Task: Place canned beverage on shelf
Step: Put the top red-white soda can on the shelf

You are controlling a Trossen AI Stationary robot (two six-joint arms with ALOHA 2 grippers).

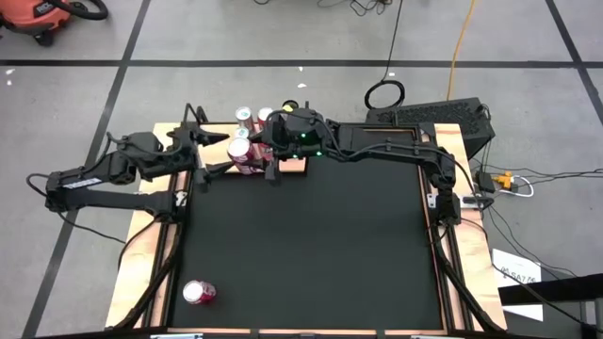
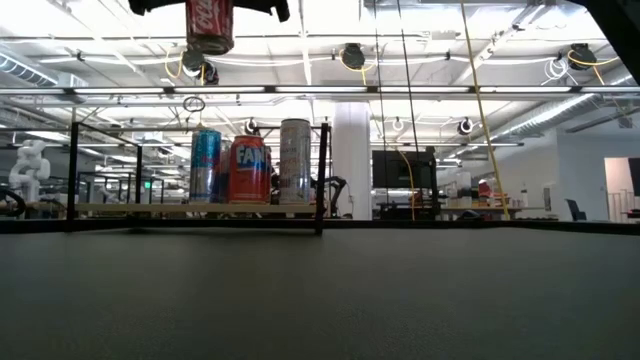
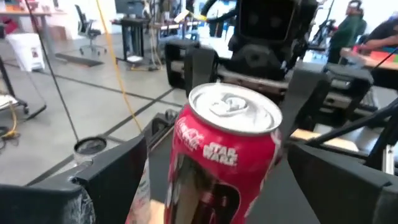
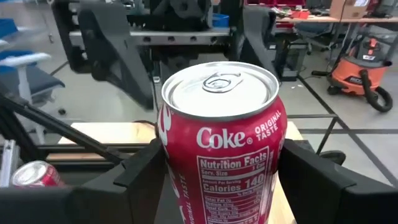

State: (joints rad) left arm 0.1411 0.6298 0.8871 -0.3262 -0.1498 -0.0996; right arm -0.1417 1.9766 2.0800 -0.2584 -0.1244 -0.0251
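Holding a red Coke can (image 4: 221, 140) between its fingers, the right gripper (image 1: 252, 160) hangs above the far-left part of the black mat (image 1: 311, 245), just beside the shelf (image 1: 294, 166).

- Can in the grip: upright, top closed, well clear of the mat in the low view; white "Coke" lettering and a nutrition panel face the right wrist camera, "Star Wars" print faces the left wrist camera.
- Left gripper (image 1: 212, 151): jaws spread wide, one finger on either side of the same can, not pressing it as far as the wrist views show; it comes in from the mat's left edge.
- Shelf: light wooden board with a thin black rail, at the mat's far edge, left of centre.
- Cans on the shelf: a blue can (image 2: 205, 166), an orange Fanta can (image 2: 250, 170) and a tall silver can (image 2: 295, 161), all upright and close together.
- Loose can (image 1: 199, 293): red, standing upright near the mat's near-left corner.
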